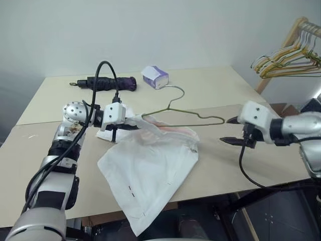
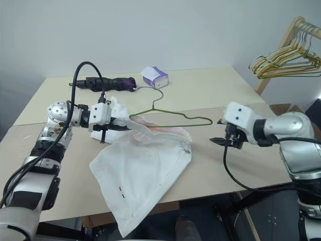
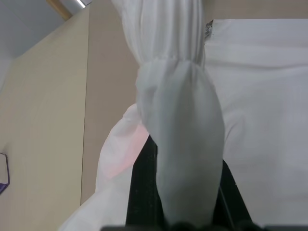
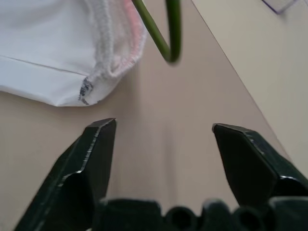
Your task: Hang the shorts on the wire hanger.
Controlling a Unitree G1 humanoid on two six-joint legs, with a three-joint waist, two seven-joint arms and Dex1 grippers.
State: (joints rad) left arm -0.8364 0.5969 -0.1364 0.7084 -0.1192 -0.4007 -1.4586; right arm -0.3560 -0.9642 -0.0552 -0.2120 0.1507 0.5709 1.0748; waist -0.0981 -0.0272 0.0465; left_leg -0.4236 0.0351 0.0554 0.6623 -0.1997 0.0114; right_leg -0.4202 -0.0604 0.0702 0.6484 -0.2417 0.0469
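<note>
The left gripper (image 1: 131, 122) was clenched on the shorts' (image 1: 150, 170) bunched waistband, the wire hanger (image 1: 188, 116) apparently threaded through it. At three o'clock, the right gripper (image 1: 231, 131) stood released, just off the hanger's end. Next, I'd guess, came gripping the shorts' right edge. One shorts leg overhung the table's (image 1: 225, 165) near edge; room lay clear rightward.
</note>
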